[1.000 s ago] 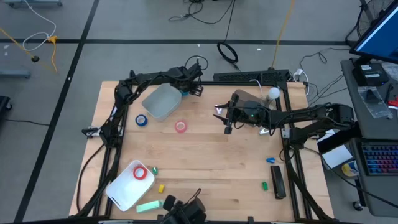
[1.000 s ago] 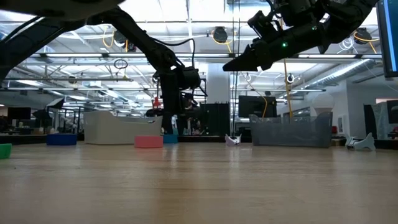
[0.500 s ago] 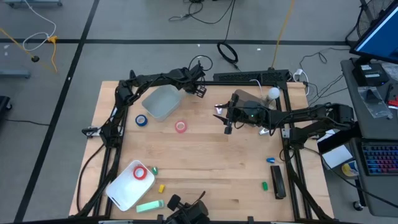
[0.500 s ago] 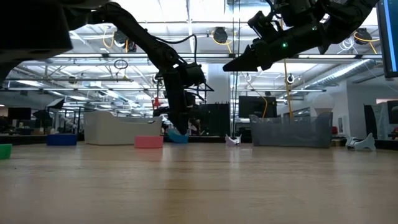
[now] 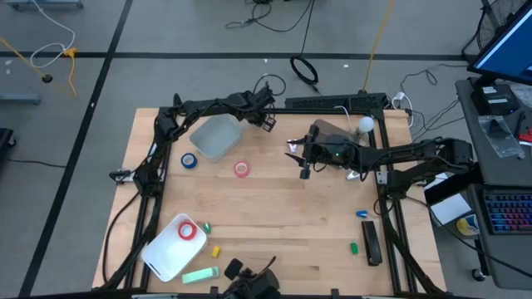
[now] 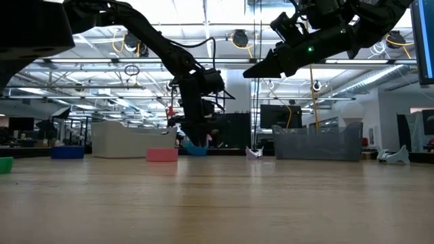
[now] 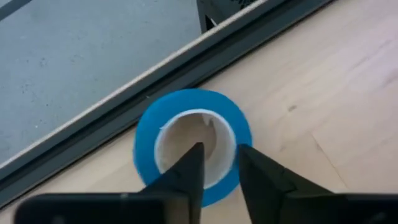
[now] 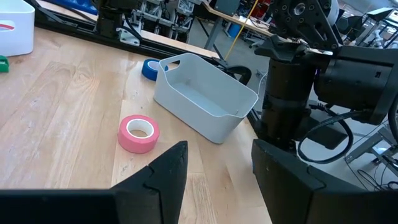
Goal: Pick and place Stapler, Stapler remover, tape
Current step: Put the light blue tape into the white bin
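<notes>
My left gripper (image 5: 267,121) is down at the table's far edge, right of the grey bin (image 5: 216,135), shut on a blue tape roll (image 7: 186,102) with a pale core. My right gripper (image 5: 303,166) hangs open above the table's middle, holding nothing (image 8: 217,155). A second blue roll (image 5: 189,160) and a pink-red roll (image 5: 241,169) lie flat on the wood near the bin. Another red roll (image 5: 186,231) lies in the white tray (image 5: 162,257). The black stapler (image 5: 371,243) lies near the right edge. My left gripper (image 7: 219,155) has the blue roll by its ring wall (image 7: 244,138): one finger (image 7: 189,171) is inside the pale core, the other (image 7: 261,177) outside. The fingers come from above, pointing down. The roll sits by the far edge rail; whether it is off the wood I cannot tell.
The dark frame rail (image 7: 155,87) runs along the far edge right beside the held roll. Small green, yellow and blue bits (image 5: 353,247) lie near the near and right edges. Bare wood (image 5: 283,224) lies between the arms.
My left gripper has shifted a little toward the table's right along the far edge, away from the bin, and then kept still. In the low view the blue roll shows beneath it at the new spot. My right arm has not moved.
</notes>
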Action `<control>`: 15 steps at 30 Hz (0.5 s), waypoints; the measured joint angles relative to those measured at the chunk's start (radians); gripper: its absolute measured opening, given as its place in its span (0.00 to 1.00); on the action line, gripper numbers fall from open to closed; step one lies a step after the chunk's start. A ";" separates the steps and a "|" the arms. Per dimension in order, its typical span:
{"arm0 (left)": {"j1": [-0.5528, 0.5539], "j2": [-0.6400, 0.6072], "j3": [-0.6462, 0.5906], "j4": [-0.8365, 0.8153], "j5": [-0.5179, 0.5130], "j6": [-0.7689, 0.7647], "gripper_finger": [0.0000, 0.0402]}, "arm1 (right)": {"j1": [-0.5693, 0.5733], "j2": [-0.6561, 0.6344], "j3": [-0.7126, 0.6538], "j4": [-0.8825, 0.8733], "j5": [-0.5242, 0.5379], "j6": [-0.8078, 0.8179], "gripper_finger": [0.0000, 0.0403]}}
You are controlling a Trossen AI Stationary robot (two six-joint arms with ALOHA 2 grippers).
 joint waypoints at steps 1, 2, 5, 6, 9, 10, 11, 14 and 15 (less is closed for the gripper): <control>0.000 0.000 0.000 0.000 0.001 0.000 0.28 | 0.000 0.000 0.000 0.000 0.000 0.000 0.43; 0.000 0.000 0.000 -0.001 0.001 0.002 0.31 | 0.000 0.000 0.000 0.000 0.000 0.000 0.43; -0.001 0.000 0.000 -0.008 0.002 0.003 0.36 | 0.000 0.000 0.000 0.000 0.000 -0.001 0.43; 0.000 0.000 -0.001 -0.008 0.001 0.003 0.38 | 0.000 0.000 0.000 0.000 0.000 -0.001 0.43; 0.000 0.000 -0.001 -0.009 0.001 0.014 0.41 | 0.000 0.000 0.000 0.000 0.000 -0.002 0.43; 0.000 0.000 -0.001 -0.009 0.001 0.021 0.42 | 0.000 0.000 0.000 0.000 0.000 -0.005 0.43; 0.000 0.000 -0.001 -0.009 0.002 0.027 0.42 | 0.000 0.000 0.000 0.000 0.000 -0.005 0.43; 0.000 0.000 -0.001 -0.005 0.008 0.050 0.41 | 0.000 0.000 0.000 0.000 0.000 -0.005 0.43; 0.000 0.000 -0.001 -0.002 0.015 0.061 0.40 | 0.000 0.000 0.000 0.000 0.000 -0.005 0.43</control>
